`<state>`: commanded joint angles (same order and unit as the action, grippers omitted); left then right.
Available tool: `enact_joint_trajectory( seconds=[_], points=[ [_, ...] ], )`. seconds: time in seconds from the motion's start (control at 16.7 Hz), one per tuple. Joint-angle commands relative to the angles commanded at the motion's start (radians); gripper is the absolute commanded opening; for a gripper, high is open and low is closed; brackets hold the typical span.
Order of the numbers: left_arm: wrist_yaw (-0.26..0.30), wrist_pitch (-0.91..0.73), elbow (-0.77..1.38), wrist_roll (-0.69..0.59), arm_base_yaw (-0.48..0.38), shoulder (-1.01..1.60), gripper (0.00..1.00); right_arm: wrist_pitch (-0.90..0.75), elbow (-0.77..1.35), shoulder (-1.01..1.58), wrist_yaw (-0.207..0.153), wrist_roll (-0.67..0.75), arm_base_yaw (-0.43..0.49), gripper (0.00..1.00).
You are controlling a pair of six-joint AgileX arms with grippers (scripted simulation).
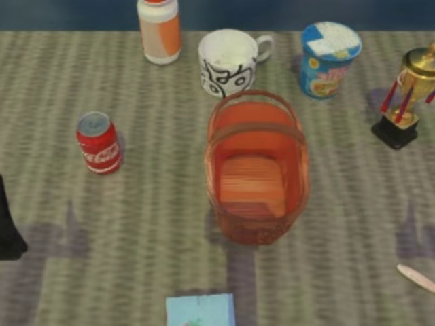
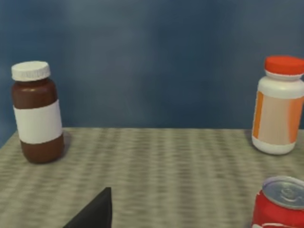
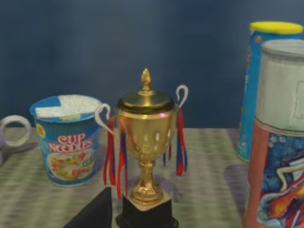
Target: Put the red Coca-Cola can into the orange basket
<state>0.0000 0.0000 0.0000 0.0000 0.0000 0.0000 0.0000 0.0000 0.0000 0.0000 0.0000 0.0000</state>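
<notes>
Can still out on the surface, nothing grabbed yet

Small red cylindrical Coca-Cola can (image 1: pixel 99 143) looks light, stiff, slick: pinch mid-body, then over to the translucent orange ribbed basket (image 1: pixel 297 159); can't tell the jaws' state.

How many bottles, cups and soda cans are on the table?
Bottles: 2, the white-and-orange bottle and the brown bottle.
Cups: 2, the mug and the noodle cup.
Soda cans: 1, the Coca-Cola can.
Total: 5.

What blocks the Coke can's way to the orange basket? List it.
Nothing visible does. In the top view the red Coca-Cola can stands upright on the left, the orange basket at centre, with only bare table between them. The white mug and bottle stand farther back.
</notes>
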Motion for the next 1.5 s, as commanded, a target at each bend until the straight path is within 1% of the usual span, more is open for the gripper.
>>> enact_joint_trajectory(
  seconds=[0.18, 0.3, 0.54, 0.78, 1.26, 1.5],
  points=[
    [0.001, -0.007, 0.01, 0.004, -0.002, 0.01, 1.0, 0.0, 0.0, 0.0, 0.0, 0.0, 0.0, 1.0],
    [0.003, -0.044, 0.061, 0.021, -0.01, 0.061, 1.0, 0.0, 0.0, 0.0, 0.0, 0.0, 0.0, 1.0],
    [0.004, -0.191, 0.282, 0.094, -0.035, 0.291, 1.0, 0.0, 0.0, 0.0, 0.0, 0.0, 0.0, 1.0],
    [0.002, -0.404, 0.613, 0.197, -0.067, 0.668, 1.0, 0.0, 0.0, 0.0, 0.0, 0.0, 0.0, 1.0],
    [0.001, -0.888, 1.338, 0.428, -0.143, 1.58, 1.0, 0.0, 0.0, 0.0, 0.0, 0.0, 0.0, 1.0],
    [0.002, -1.087, 1.644, 0.525, -0.176, 1.949, 1.0, 0.0, 0.0, 0.0, 0.0, 0.0, 0.0, 1.0]
  ],
)
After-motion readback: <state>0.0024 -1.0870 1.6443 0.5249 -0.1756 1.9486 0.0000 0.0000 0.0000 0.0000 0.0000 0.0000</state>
